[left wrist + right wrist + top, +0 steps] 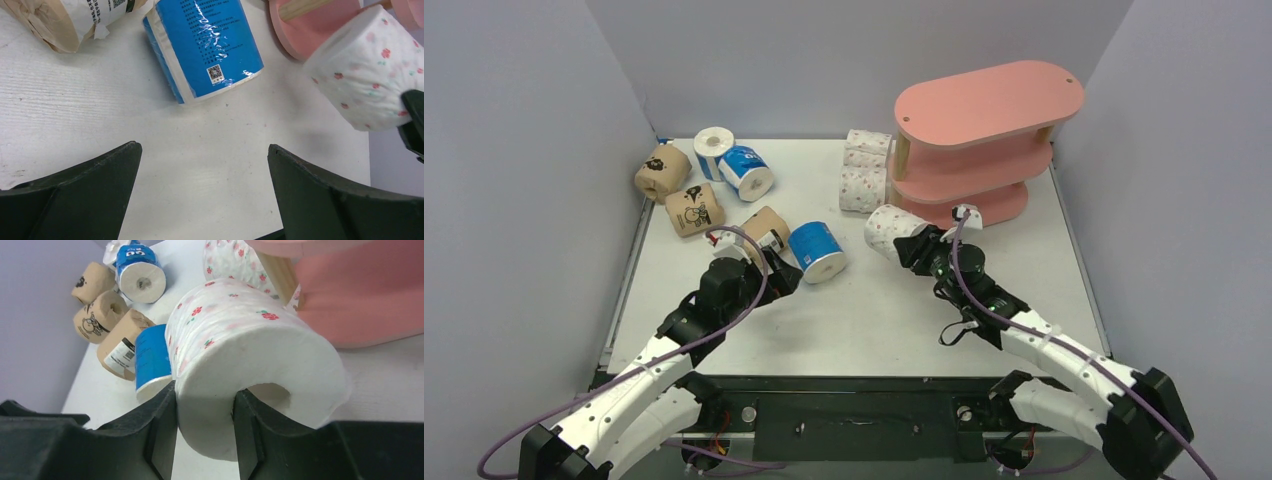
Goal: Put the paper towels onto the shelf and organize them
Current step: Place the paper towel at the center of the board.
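Right gripper point(205, 402) clamped on end wall of white pink-dotted wrapped paper-towel roll point(887, 230), just left of pink three-tier oval shelf point(989, 100) | left gripper point(202, 150) wide open, empty, over white worktop point(874, 320), blue-wrapped roll point(817, 250) just beyond it

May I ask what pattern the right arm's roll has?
The roll is white with pink flowers; right wrist view.
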You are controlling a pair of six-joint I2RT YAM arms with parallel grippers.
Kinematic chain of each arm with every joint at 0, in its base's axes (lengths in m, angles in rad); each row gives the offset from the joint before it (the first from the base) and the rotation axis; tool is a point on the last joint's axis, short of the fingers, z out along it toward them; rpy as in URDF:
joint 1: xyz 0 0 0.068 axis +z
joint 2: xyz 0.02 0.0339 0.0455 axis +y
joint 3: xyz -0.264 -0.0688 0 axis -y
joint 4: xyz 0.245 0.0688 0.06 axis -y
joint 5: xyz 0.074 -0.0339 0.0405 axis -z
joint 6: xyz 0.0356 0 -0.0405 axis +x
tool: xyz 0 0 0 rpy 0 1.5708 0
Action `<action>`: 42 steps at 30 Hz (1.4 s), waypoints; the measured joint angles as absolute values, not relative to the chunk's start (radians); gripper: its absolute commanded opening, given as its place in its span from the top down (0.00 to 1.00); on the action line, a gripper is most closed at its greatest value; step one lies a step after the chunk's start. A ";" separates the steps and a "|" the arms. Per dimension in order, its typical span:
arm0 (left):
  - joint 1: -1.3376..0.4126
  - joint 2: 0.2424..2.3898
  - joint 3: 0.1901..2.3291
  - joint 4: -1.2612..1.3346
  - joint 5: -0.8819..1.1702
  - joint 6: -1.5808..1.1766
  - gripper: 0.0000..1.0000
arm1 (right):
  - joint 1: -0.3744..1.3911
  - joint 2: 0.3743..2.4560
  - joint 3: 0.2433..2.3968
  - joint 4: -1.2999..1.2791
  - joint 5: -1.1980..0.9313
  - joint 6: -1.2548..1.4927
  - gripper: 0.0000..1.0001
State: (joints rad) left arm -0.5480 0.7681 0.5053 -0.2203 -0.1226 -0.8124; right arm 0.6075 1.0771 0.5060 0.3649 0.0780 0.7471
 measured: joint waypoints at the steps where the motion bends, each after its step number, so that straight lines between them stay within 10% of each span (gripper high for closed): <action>1: -0.548 0.768 0.505 -0.220 -0.123 -0.813 0.02 | 0.630 1.019 0.536 0.260 0.104 0.699 0.69; 16: -0.548 0.775 0.474 -0.217 -0.121 -0.855 0.01 | 1.011 0.951 0.815 -0.664 0.411 0.464 0.69; 42: -0.548 0.803 0.470 -0.217 -0.112 -0.865 0.01 | 1.068 1.242 0.909 -0.775 0.437 0.429 0.57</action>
State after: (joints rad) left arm -0.5480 0.8028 0.4702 -0.2169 -0.1123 -0.8646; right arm 1.0679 1.2419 0.9092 -0.7746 0.4370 0.4294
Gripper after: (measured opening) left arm 0.987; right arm 0.394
